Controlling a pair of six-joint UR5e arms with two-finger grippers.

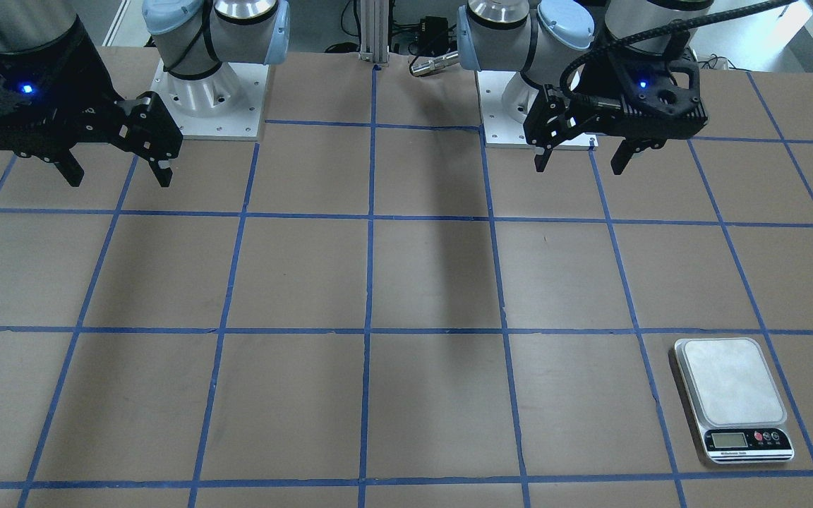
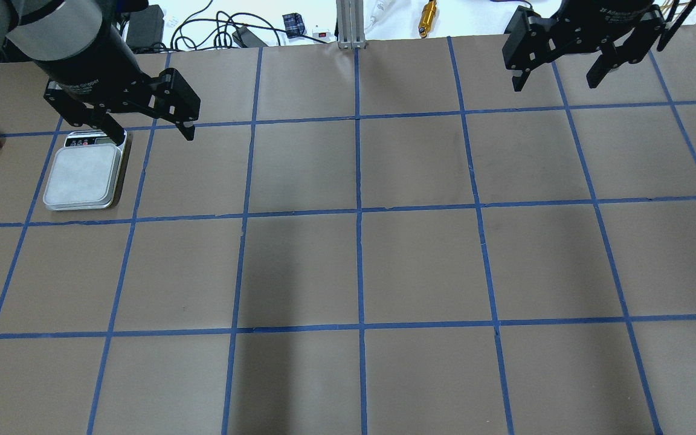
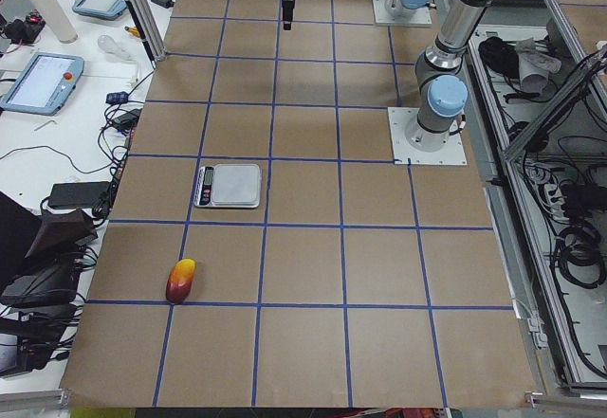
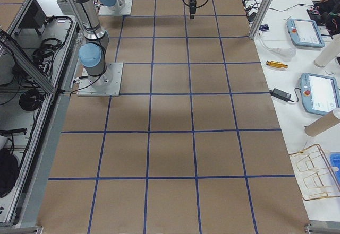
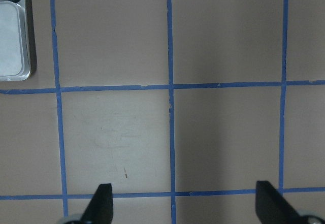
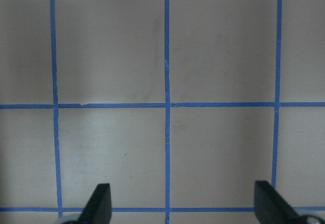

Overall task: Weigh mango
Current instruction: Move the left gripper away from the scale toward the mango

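The mango lies on the surface well to the left of the scale, its long axis toward the scale and yellow end nearer, while the left claw hangs spread high up, well away from the scale and the right claw hangs spread far from it.

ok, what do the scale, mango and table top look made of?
Scale: matte grey plate that looks like brushed metal, set in a shiny silver casing, likely steel or chromed plastic; dark glossy display panel. Mango: smooth glossy skin, yellow shading to red; real or plastic, cannot tell. Table top: matte brown paper or card, no glare, lightly scuffed, gridded with blue tape.
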